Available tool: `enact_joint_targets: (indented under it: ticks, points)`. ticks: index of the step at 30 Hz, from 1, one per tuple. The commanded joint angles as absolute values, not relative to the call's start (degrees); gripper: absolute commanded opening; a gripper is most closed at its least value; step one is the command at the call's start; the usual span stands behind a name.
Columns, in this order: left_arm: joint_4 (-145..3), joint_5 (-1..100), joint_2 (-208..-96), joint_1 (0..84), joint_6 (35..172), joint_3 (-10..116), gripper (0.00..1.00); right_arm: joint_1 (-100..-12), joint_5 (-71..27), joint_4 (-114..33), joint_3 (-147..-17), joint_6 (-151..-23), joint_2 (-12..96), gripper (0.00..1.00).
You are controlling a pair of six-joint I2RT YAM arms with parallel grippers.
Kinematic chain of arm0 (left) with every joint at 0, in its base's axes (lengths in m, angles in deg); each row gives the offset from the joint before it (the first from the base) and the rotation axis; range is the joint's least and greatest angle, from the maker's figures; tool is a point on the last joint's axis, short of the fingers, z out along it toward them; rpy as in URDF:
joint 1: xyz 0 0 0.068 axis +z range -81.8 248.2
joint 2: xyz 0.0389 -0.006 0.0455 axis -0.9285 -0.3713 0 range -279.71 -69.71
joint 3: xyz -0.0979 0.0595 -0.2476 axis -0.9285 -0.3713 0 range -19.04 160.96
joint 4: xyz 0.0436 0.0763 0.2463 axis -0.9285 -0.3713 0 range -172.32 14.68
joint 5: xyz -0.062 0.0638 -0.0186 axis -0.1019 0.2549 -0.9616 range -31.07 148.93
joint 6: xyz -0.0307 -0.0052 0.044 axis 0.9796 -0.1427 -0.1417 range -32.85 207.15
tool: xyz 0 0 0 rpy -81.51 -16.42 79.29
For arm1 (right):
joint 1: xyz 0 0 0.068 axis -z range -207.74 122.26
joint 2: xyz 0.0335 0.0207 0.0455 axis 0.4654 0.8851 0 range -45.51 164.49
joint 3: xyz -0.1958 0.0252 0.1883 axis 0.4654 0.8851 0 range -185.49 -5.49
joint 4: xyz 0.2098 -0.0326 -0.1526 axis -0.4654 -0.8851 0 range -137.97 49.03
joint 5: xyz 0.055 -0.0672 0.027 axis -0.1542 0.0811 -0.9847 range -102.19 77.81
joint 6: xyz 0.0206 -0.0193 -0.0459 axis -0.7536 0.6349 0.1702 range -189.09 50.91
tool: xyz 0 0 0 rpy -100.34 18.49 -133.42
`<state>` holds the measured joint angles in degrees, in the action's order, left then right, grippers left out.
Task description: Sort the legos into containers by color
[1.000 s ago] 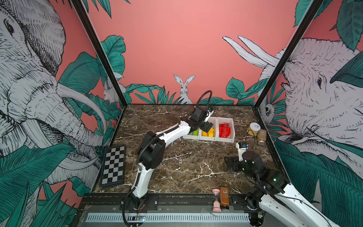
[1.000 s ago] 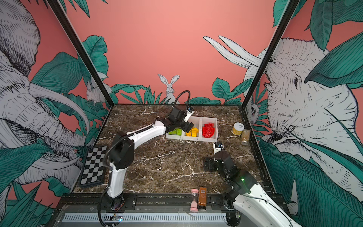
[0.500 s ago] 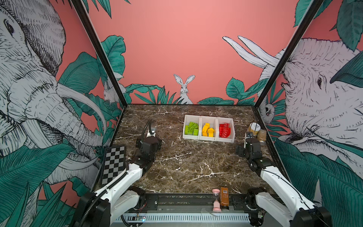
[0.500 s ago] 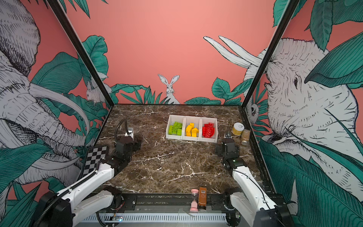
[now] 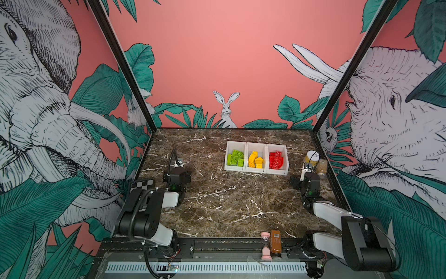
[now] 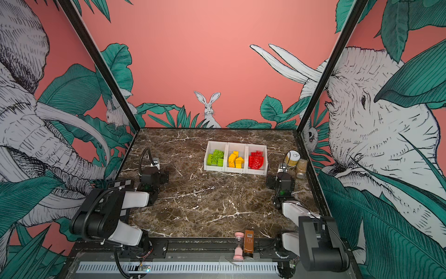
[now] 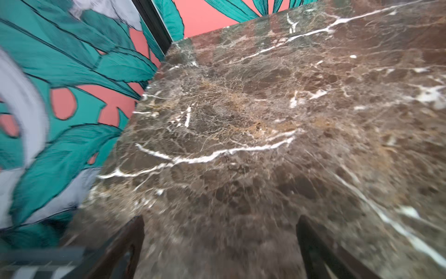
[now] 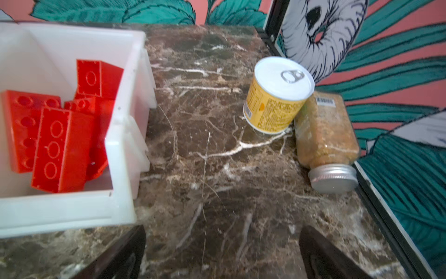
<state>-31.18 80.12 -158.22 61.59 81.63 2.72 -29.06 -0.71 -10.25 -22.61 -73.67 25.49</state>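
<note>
Since we backed off the containers point(image 5: 255, 170): legos point(image 5: 255, 159) sit sorted, task likely done.
Jaws: left gripper point(image 7: 222, 251), right gripper point(image 8: 224, 253) wide, empty.

Yellow can point(image 8: 272, 106): the label print was too blurred to read. Spice jar point(image 8: 325, 130): bore a barcode sticker, digits illegible. No text was legible.

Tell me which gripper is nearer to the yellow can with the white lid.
Right. The right gripper sits close in front of the yellow can. The left gripper is far across the table, on the other side of the containers.
</note>
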Motion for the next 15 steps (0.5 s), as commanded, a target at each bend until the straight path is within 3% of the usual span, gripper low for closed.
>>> enact_joint_targets:
  ticks: [1, 5, 8, 12, 15]
  points:
    - [-20.78, 72.95, -158.68, 64.18, 83.47, 2.20, 0.99, -28.72, -1.91, -1.19, -24.54, -71.79, 27.76, 0.98]
    - [-22.38, 73.22, -158.50, 64.16, 83.41, 2.84, 0.99, -28.45, -4.45, -3.18, -27.36, -73.76, 30.73, 0.98]
    - [-22.78, 73.08, -158.30, 64.16, 83.46, 2.85, 0.99, -28.53, -2.47, -16.88, -29.73, -75.65, 26.94, 0.98]
    - [-22.86, 72.94, -158.30, 64.21, 83.30, 2.90, 0.99, -28.44, 1.07, -11.01, -23.13, -73.45, 20.13, 0.98]
    - [-23.02, 73.03, -158.30, 64.17, 83.25, 3.02, 0.99, -28.44, 2.79, -4.50, -21.38, -73.17, 21.51, 0.98]
